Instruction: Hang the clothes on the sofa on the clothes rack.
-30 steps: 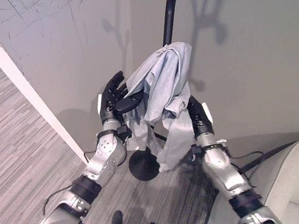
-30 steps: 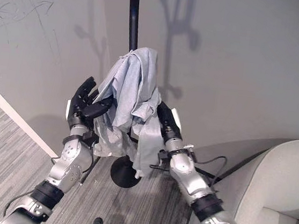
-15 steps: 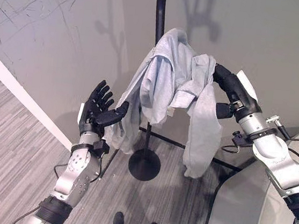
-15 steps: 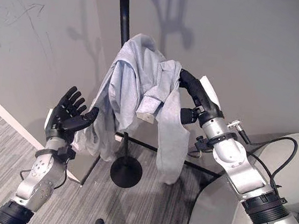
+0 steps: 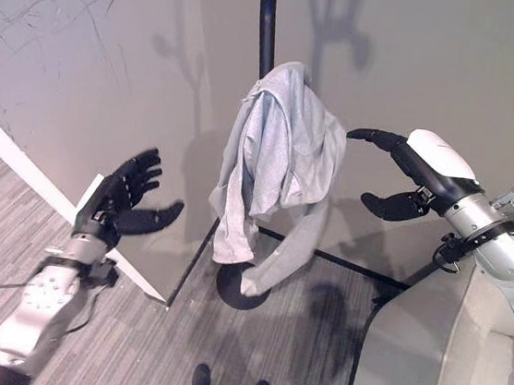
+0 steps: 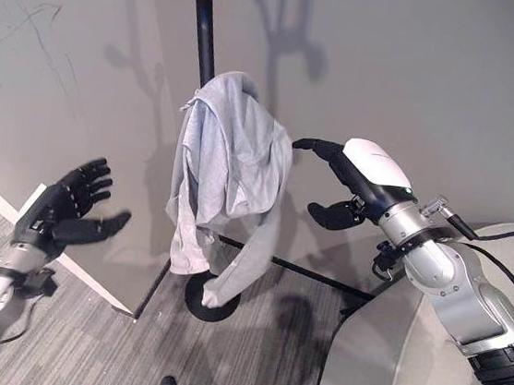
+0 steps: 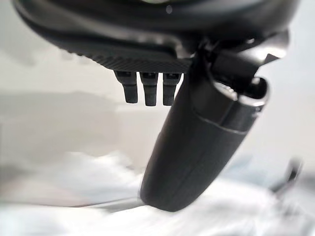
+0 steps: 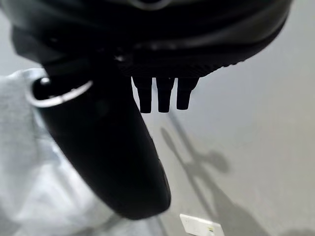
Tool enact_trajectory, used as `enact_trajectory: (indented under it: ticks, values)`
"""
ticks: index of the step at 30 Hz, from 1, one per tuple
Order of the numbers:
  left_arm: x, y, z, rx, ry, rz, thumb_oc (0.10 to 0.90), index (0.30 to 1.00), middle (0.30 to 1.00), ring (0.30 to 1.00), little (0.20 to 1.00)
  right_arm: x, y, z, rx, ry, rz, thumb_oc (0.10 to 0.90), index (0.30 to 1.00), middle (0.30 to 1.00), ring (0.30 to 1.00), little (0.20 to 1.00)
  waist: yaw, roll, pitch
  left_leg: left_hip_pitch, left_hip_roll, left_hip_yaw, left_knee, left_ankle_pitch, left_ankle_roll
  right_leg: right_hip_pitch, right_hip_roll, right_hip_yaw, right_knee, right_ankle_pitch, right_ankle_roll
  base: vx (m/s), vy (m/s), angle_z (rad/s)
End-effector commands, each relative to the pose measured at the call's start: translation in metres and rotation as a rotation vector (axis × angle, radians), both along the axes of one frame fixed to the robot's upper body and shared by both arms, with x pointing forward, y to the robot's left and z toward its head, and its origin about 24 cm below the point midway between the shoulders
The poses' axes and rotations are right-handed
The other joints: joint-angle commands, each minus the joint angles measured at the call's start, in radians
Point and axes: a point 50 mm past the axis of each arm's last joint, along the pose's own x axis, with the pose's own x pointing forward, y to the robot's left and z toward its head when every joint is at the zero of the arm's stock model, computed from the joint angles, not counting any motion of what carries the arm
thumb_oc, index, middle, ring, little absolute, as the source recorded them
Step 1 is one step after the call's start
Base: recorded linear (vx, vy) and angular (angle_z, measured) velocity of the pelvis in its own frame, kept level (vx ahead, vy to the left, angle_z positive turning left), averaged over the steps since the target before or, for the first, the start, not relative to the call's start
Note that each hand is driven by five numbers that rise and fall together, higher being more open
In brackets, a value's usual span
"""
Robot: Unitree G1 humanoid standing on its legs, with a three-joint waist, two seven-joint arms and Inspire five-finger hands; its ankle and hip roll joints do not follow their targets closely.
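Note:
A light grey garment [image 5: 279,158] hangs draped over a hook of the black clothes rack [image 5: 267,17], one sleeve dangling down toward the round base [image 5: 232,290]. My left hand [image 5: 118,202] is open, held well to the left of the cloth and apart from it. My right hand [image 5: 408,173] is open too, to the right of the garment, its fingertips a short gap from the cloth. In the right wrist view the grey cloth [image 8: 19,162] shows past the thumb [image 8: 106,157]. Nothing is held by either hand.
A grey wall [image 5: 458,57] stands right behind the rack. A white skirting strip [image 5: 19,161] runs along the wall's foot on the left. The pale sofa's arm [image 5: 488,368] fills the lower right. Striped grey carpet [image 5: 127,354] covers the floor.
Both hands have let go of the garment and drawn outward, left hand to the left, right hand to the right. The cloth now hangs by itself on the rack, its sleeve dropped down.

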Motion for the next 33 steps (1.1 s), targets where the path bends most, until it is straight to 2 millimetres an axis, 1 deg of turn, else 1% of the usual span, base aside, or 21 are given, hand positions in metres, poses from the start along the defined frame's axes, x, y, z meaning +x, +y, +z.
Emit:
enact_trajectory:
  ticks: [1, 3, 8, 9, 11, 13, 14, 15, 19, 20, 21, 22, 24, 25, 26, 27, 28, 29, 30, 32, 33]
  values:
    - [0.007, 0.004, 0.020, 0.006, -0.109, -0.033, 0.800, 0.900, 0.900, 0.900, 0.900, 0.004, -0.002, 0.000, 0.191, -0.025, -0.006, 0.800, 0.900, 0.900, 0.900, 0.900, 0.035, -0.036, -0.102, 0.036, 0.016, 0.015, 0.004, -0.070, -0.007, 0.005, -0.085, -0.105, 0.091, -0.042, 0.112, 0.00, 0.000, 0.00]
    - [0.004, 0.008, 0.015, 0.031, -0.098, -0.018, 0.800, 0.900, 0.900, 0.900, 0.900, -0.006, 0.000, -0.004, 0.145, 0.006, 0.031, 0.800, 0.900, 0.900, 0.900, 0.900, 0.034, -0.035, -0.102, 0.036, 0.015, 0.013, 0.004, -0.071, -0.007, 0.006, -0.087, -0.112, 0.093, -0.048, 0.112, 0.02, 0.006, 0.00]
    - [-0.012, 0.015, -0.036, -0.109, 0.020, 0.138, 0.800, 0.900, 0.900, 0.900, 0.900, -0.023, -0.024, -0.019, 0.246, 0.048, -0.060, 0.800, 0.900, 0.900, 0.900, 0.900, 0.029, -0.042, -0.097, 0.030, 0.010, 0.010, 0.004, -0.070, -0.007, 0.009, -0.097, -0.128, 0.088, -0.053, 0.117, 0.03, 0.005, 0.02]
    - [-0.020, 0.016, -0.059, -0.210, 0.083, 0.218, 0.800, 0.900, 0.900, 0.900, 0.900, -0.030, -0.030, -0.026, 0.283, 0.057, -0.093, 0.800, 0.900, 0.900, 0.900, 0.900, 0.029, -0.045, -0.097, 0.026, 0.008, 0.010, 0.004, -0.071, -0.006, 0.010, -0.099, -0.134, 0.084, -0.053, 0.118, 0.03, 0.001, -0.04]
    - [-0.024, 0.017, -0.069, -0.249, 0.105, 0.265, 0.800, 0.900, 0.900, 0.900, 0.900, -0.034, -0.034, -0.030, 0.311, 0.060, -0.115, 0.800, 0.900, 0.900, 0.900, 0.900, 0.028, -0.047, -0.097, 0.024, 0.007, 0.008, 0.004, -0.072, -0.006, 0.011, -0.100, -0.137, 0.080, -0.054, 0.119, 0.00, 0.000, 0.00]
    - [-0.039, 0.013, -0.107, -0.464, 0.192, 0.460, 0.800, 0.900, 0.900, 0.900, 0.900, -0.046, -0.048, -0.054, 0.573, 0.063, -0.222, 0.800, 0.900, 0.900, 0.900, 0.900, 0.023, -0.053, -0.093, 0.020, 0.003, 0.003, 0.004, -0.075, -0.005, 0.017, -0.103, -0.143, 0.070, -0.056, 0.118, 0.02, -0.005, 0.00]
    - [-0.039, 0.013, -0.107, -0.464, 0.192, 0.460, 0.800, 0.900, 0.900, 0.900, 0.900, -0.046, -0.048, -0.054, 0.573, 0.063, -0.222, 0.800, 0.900, 0.900, 0.900, 0.900, 0.024, -0.053, -0.095, 0.017, 0.004, 0.002, 0.004, -0.073, -0.005, 0.014, -0.103, -0.143, 0.069, -0.054, 0.117, 0.03, -0.018, 0.04]
    - [-0.045, 0.011, -0.120, -0.559, 0.210, 0.570, 0.800, 0.900, 0.900, 0.900, 0.900, -0.053, -0.048, -0.073, 0.769, 0.063, -0.272, 0.800, 0.900, 0.900, 0.900, 0.900, 0.020, -0.055, -0.096, 0.010, 0.002, -0.002, 0.004, -0.073, -0.004, 0.013, -0.103, -0.147, 0.066, -0.054, 0.115, 0.01, -0.013, 0.05]
    - [-0.052, 0.007, -0.140, -0.523, 0.304, 0.617, 0.800, 0.900, 0.900, 0.900, 0.900, -0.062, -0.047, -0.101, 1.093, 0.045, -0.346, 0.800, 0.900, 0.900, 0.900, 0.900, 0.016, -0.057, -0.096, 0.002, -0.002, -0.011, 0.004, -0.075, -0.005, 0.013, -0.105, -0.154, 0.067, -0.056, 0.112, 0.02, -0.016, 0.11]
    - [-0.059, 0.001, -0.155, -0.542, 0.370, 0.650, 0.800, 0.900, 0.900, 0.900, 0.900, -0.066, -0.041, -0.124, 1.370, 0.067, -0.366, 0.800, 0.900, 0.900, 0.900, 0.900, 0.016, -0.055, -0.095, -0.001, -0.003, -0.015, 0.004, -0.074, -0.005, 0.012, -0.105, -0.158, 0.065, -0.055, 0.110, 0.03, -0.009, 0.13]
    - [-0.059, 0.002, -0.155, -0.542, 0.369, 0.649, 0.800, 0.900, 0.900, 0.900, 0.900, -0.066, -0.041, -0.124, 1.372, 0.067, -0.365, 0.800, 0.900, 0.900, 0.900, 0.900, 0.015, -0.056, -0.095, 0.000, -0.003, -0.015, 0.004, -0.074, -0.005, 0.013, -0.105, -0.158, 0.065, -0.056, 0.110, 0.02, -0.002, 0.14]
    - [-0.067, -0.006, -0.169, -0.554, 0.442, 0.669, 0.800, 0.900, 0.900, 0.900, 0.900, -0.071, -0.035, -0.151, 1.566, 0.102, -0.421, 0.800, 0.900, 0.900, 0.900, 0.900, 0.016, -0.054, -0.093, -0.001, -0.006, -0.019, 0.004, -0.075, -0.005, 0.014, -0.106, -0.162, 0.062, -0.055, 0.109, 0.01, 0.002, 0.11]
    - [-0.073, -0.009, -0.178, -0.546, 0.491, 0.674, 0.800, 0.900, 0.900, 0.900, 0.900, -0.073, -0.030, -0.166, 1.625, 0.134, -0.473, 0.800, 0.900, 0.900, 0.900, 0.900, 0.017, -0.055, -0.092, 0.000, -0.007, -0.020, 0.004, -0.076, -0.005, 0.015, -0.107, -0.164, 0.061, -0.055, 0.109, 0.00, 0.005, 0.06]
    - [-0.086, -0.018, -0.196, -0.527, 0.606, 0.689, 0.800, 0.900, 0.900, 0.900, 0.900, -0.081, -0.020, -0.206, 1.674, 0.271, -0.621, 0.800, 0.900, 0.900, 0.900, 0.900, 0.021, -0.054, -0.091, 0.000, -0.008, -0.025, 0.004, -0.075, -0.007, 0.015, -0.108, -0.167, 0.058, -0.054, 0.109, 0.00, 0.008, 0.03]
    - [-0.086, -0.018, -0.196, -0.528, 0.605, 0.689, 0.800, 0.900, 0.900, 0.900, 0.900, -0.081, -0.020, -0.206, 1.674, 0.271, -0.620, 0.800, 0.900, 0.900, 0.900, 0.900, 0.020, -0.055, -0.090, 0.000, -0.008, -0.025, 0.004, -0.076, -0.007, 0.016, -0.109, -0.167, 0.058, -0.054, 0.109, 0.00, 0.010, 0.04]
    - [-0.102, -0.027, -0.215, -0.484, 0.746, 0.684, 0.800, 0.900, 0.900, 0.900, 0.900, -0.094, -0.007, -0.259, 1.744, 0.457, -0.851, 0.800, 0.900, 0.900, 0.900, 0.900, 0.028, -0.056, -0.088, 0.004, -0.010, -0.028, 0.004, -0.077, -0.008, 0.022, -0.109, -0.169, 0.055, -0.055, 0.107, 0.00, 0.002, 0.03]
    - [-0.101, -0.027, -0.215, -0.485, 0.745, 0.684, 0.800, 0.900, 0.900, 0.900, 0.900, -0.093, -0.007, -0.258, 1.745, 0.457, -0.850, 0.800, 0.900, 0.900, 0.900, 0.900, 0.028, -0.055, -0.089, 0.001, -0.009, -0.029, 0.004, -0.075, -0.008, 0.019, -0.108, -0.170, 0.055, -0.053, 0.107, 0.01, 0.003, 0.06]
    - [-0.119, -0.033, -0.231, -0.446, 0.885, 0.706, 0.800, 0.900, 0.900, 0.900, 0.900, -0.113, 0.015, -0.303, 1.778, 0.709, -1.029, 0.800, 0.900, 0.900, 0.900, 0.900, 0.039, -0.056, -0.093, 0.000, -0.010, -0.033, 0.004, -0.076, -0.010, 0.019, -0.107, -0.171, 0.050, -0.052, 0.103, 0.01, 0.000, 0.05]
    - [-0.119, -0.033, -0.231, -0.446, 0.883, 0.705, 0.800, 0.900, 0.900, 0.900, 0.900, -0.112, 0.015, -0.302, 1.780, 0.709, -1.027, 0.800, 0.900, 0.900, 0.900, 0.900, 0.038, -0.056, -0.091, 0.002, -0.010, -0.033, 0.004, -0.076, -0.010, 0.021, -0.107, -0.171, 0.050, -0.053, 0.103, 0.02, 0.000, 0.07]
    - [-0.138, -0.044, -0.244, -0.395, 1.044, 0.686, 0.800, 0.900, 0.900, 0.900, 0.900, -0.150, 0.048, -0.348, 1.825, 0.996, -1.313, 0.800, 0.900, 0.900, 0.900, 0.900, 0.053, -0.056, -0.095, 0.005, -0.011, -0.041, 0.004, -0.079, -0.011, 0.028, -0.104, -0.173, 0.044, -0.055, 0.098, 0.04, -0.001, 0.08]
    - [-0.141, -0.047, -0.246, -0.390, 1.069, 0.675, 0.800, 0.900, 0.900, 0.900, 0.900, -0.161, 0.053, -0.355, 1.835, 1.034, -1.389, 0.800, 0.900, 0.900, 0.900, 0.900, 0.055, -0.055, -0.096, 0.007, -0.011, -0.042, 0.004, -0.080, -0.011, 0.030, -0.104, -0.172, 0.043, -0.056, 0.097, 0.05, 0.005, 0.10]
